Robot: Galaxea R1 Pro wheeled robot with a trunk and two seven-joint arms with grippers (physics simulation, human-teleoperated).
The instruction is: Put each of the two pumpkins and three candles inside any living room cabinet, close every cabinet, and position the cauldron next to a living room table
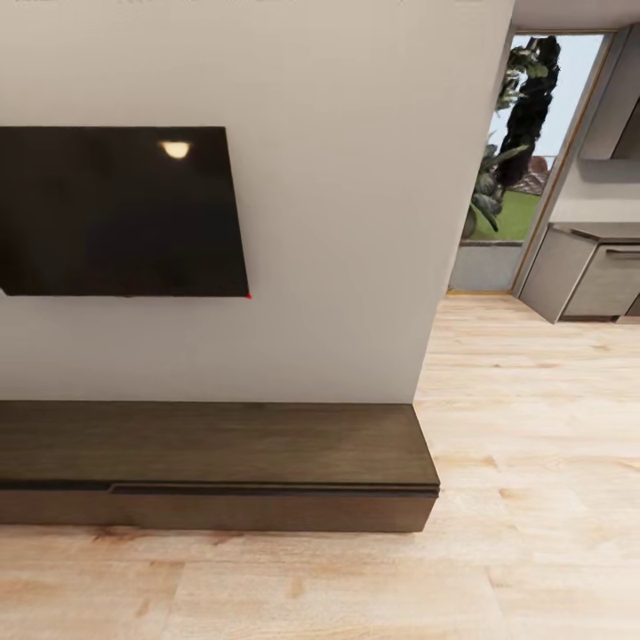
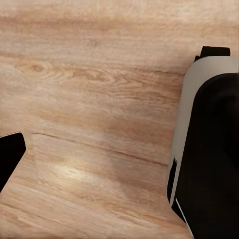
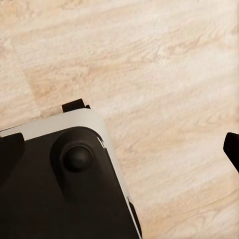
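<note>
Low dark-wood cabinet (image 1: pixel 213 467), long and flat-topped, drawer fronts flush, against the white wall under a glossy black television (image 1: pixel 120 212). No pumpkins, candles or cauldron here; evidently in transit, searching next. Pale grained plank floor (image 2: pixel 99 99) beneath both wrists. State of jaws: both open.

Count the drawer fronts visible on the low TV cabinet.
2: one long drawer front under the low TV cabinet top's right part, another at the left, cut by the picture's edge. More may lie beyond it.
</note>
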